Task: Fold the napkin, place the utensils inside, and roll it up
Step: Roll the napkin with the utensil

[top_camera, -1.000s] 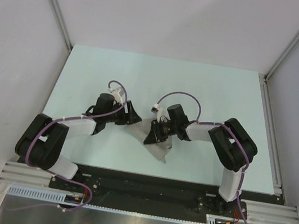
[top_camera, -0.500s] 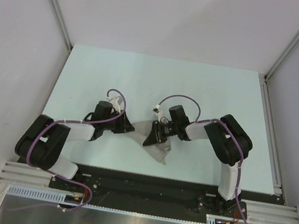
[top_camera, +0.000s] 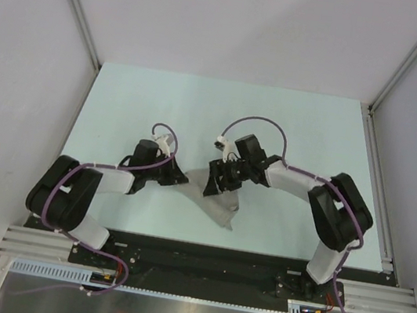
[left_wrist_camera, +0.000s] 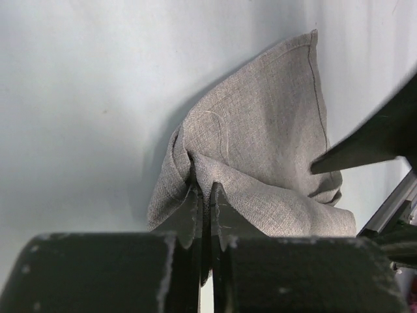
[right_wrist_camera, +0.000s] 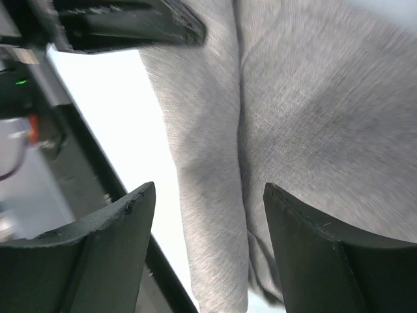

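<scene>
On the pale counter (top_camera: 200, 108), close to its near edge and between the two arms, the light-grey napkin (top_camera: 219, 199) lies bunched in a loose, crumpled heap rather than spread flat. The left pincer (top_camera: 179, 177) is clamped on a gathered fold at the cloth's left side; its wrist view shows the two fingertips pressed together at the left pincer (left_wrist_camera: 203, 203), with the napkin (left_wrist_camera: 260, 150) puckering up and away from the pinch and a stitched hem running along its far edge. The right pincer (top_camera: 217, 180) hovers over the middle of the heap with its fingers spread apart and nothing between them; in its wrist view the right pincer (right_wrist_camera: 208, 190) frames a long soft crease in the napkin (right_wrist_camera: 300, 98). The fabric looks light, limp and matte: it drapes, wrinkles and holds no shape of its own, so it should neither slip from a firm pinch nor suffer from one, but any free part is likely to sag and drag. The best hold appears to be a hemmed corner or edge, one for each arm and well apart, so that the cloth can be drawn taut and laid out before folding. A grab at the bunched middle would probably catch several layers at once.
</scene>
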Available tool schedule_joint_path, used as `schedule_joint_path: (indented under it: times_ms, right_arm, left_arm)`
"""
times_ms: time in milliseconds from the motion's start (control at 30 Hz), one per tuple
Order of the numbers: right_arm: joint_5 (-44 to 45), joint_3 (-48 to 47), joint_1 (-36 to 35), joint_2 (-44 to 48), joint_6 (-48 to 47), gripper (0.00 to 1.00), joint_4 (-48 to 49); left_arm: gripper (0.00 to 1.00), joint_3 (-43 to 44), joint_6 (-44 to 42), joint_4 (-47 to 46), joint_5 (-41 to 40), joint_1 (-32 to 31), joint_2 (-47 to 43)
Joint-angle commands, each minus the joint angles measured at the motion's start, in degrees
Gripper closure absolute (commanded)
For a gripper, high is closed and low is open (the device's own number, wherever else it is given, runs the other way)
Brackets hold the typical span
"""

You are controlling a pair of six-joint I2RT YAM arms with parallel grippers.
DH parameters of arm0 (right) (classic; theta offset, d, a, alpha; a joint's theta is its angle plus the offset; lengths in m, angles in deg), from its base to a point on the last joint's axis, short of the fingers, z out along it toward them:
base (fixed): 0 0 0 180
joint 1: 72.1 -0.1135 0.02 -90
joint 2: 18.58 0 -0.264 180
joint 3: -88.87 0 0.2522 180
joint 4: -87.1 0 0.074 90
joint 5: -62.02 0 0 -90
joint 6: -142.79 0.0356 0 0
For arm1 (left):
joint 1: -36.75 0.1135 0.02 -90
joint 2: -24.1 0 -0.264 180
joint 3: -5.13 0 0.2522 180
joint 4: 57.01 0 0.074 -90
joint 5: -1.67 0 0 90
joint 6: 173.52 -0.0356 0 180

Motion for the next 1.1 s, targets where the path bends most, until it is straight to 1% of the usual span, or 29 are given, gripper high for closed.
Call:
schedule_joint_path:
  times_ms: [0,33,100,233,333,467,500,700,867,1067]
  right_arm:
    - [27.1,-2.3,-6.9,9.7,-5.2,0.28,-6.1]
    - [33.0,-0.8,-8.2,10.5,-5.3,0.27,-4.7]
    - [36.0,0.6,-11.2,12.2,-5.9,0.27,-1.3]
    - [45.3,1.5,-17.0,12.0,-9.1,0.29,2.0]
    - [49.7,1.2,-20.9,10.3,-11.2,0.37,2.7]
    - [51.4,0.2,-23.2,7.6,-11.7,0.46,2.6]
    - [51.8,0.1,-24.0,7.3,-13.1,0.46,2.9]
    - [51.7,-1.0,-24.6,4.4,-13.7,0.46,2.9]
    - [49.5,-1.2,-24.6,1.7,-13.8,0.48,2.9]
    - [48.9,-0.6,-22.9,-1.1,-12.1,0.49,2.6]
  left_arm:
    - [1.00,2.4,-0.7,1.4,0.8,0.1,2.2]
    - [1.00,2.6,-0.5,1.4,0.9,0.1,2.4]
    - [1.00,3.1,-0.4,1.4,0.6,0.1,3.0]
    - [1.00,3.8,-0.4,2.0,0.4,0.2,3.4]
    - [1.00,4.4,-0.7,2.3,0.2,0.1,3.5]
    - [1.00,5.0,-0.5,2.4,0.3,0.1,4.0]
    - [1.00,5.0,-0.5,2.5,0.3,0.1,4.1]
    - [1.00,5.3,-0.5,2.4,0.4,0.1,4.5]
    - [1.00,5.4,-0.2,2.3,0.6,0.1,4.6]
    - [1.00,6.0,1.4,0.2,1.9,0.1,4.7]
